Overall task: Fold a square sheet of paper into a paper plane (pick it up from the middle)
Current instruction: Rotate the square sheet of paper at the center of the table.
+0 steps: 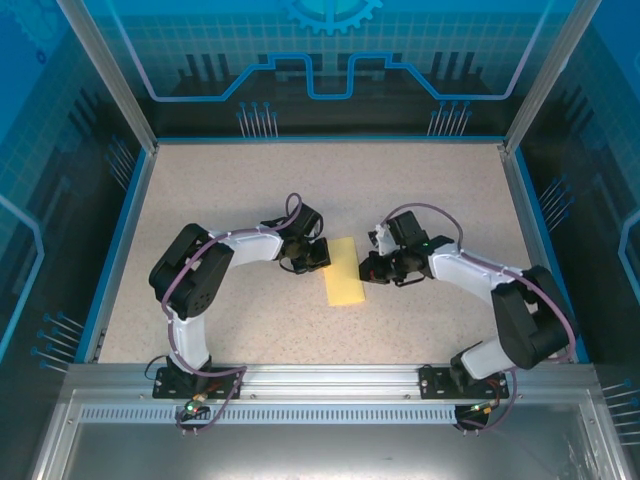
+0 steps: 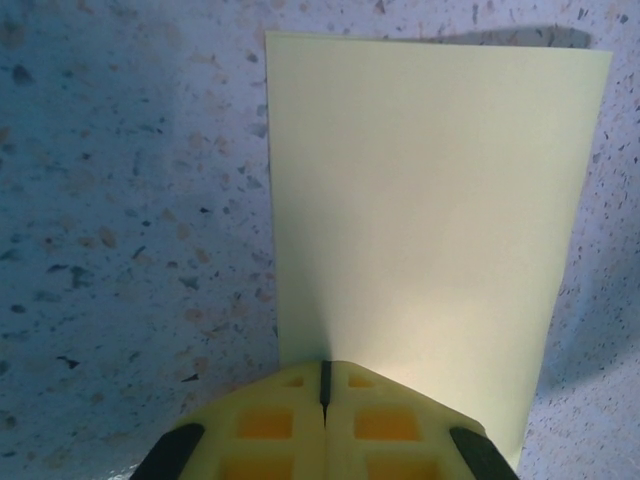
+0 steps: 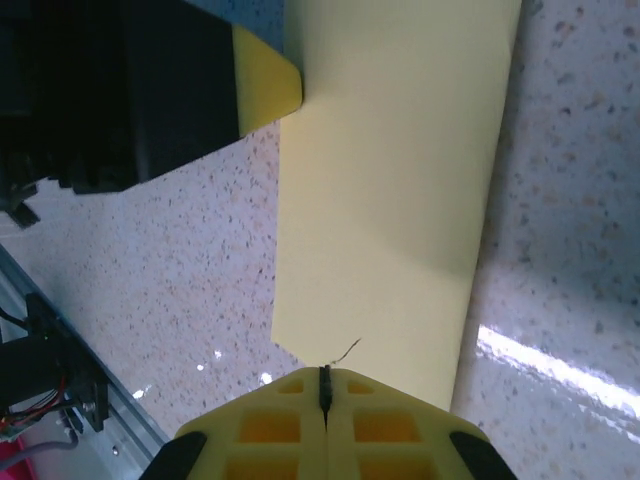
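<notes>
Pale-yellow sheet of paper, seen as a narrow rectangle, is laid flat on the speckled table between the two grippers. Left gripper and right gripper are closed tight, the left one's tips set at an edge of the sheet, the right one raised above the table. Whether that edge is pinched or merely touched cannot be told

A: Entry: type of place?
B: Robot lab, test cell. Two robot arms bolted to a metal rail at the near edge of a speckled table.
A: Enclosure?
B: Aluminium posts; clear wall panels printed with blue circuit and gear graphics.
</notes>
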Motion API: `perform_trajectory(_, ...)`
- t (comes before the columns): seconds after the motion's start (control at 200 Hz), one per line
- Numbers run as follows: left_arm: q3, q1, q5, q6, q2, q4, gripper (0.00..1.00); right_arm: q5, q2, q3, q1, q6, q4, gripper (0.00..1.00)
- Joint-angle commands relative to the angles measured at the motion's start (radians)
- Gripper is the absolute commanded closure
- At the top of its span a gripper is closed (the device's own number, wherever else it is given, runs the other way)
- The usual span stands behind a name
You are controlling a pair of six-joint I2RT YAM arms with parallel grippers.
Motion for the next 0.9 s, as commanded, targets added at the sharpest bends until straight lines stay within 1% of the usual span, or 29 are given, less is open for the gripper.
perform_trajectory(0.0,-0.011,-0.004,-0.062,0.071,0.043,-0.189,1.00,0.029,0.074,0.017,0.035,0.035,0.033,1.00)
perform_trajectory(0.26,0.072,0.003,-0.085,0.223,0.028,-0.231,1.00,0.054,0.188,0.055,0.066,0.098,0.130,1.00)
perform_trajectory(0.43,0.099,0.045,-0.066,0.304,0.016,-0.233,1.00,0.046,0.213,0.080,0.067,0.127,0.189,1.00)
perform_trajectory(0.585,0.144,0.077,-0.045,0.369,0.004,-0.237,1.00,0.069,0.238,0.086,0.062,0.133,0.205,1.00)
perform_trajectory(0.61,0.151,0.079,-0.038,0.378,0.004,-0.238,1.00,0.071,0.245,0.116,0.061,0.134,0.205,1.00)
perform_trajectory(0.72,0.178,0.081,-0.001,0.388,-0.007,-0.222,1.00,0.078,0.282,0.149,0.062,0.123,0.188,1.00)
perform_trajectory(0.895,0.184,0.080,0.052,0.319,-0.049,-0.167,1.00,0.112,0.302,0.159,0.072,0.111,0.154,1.00)
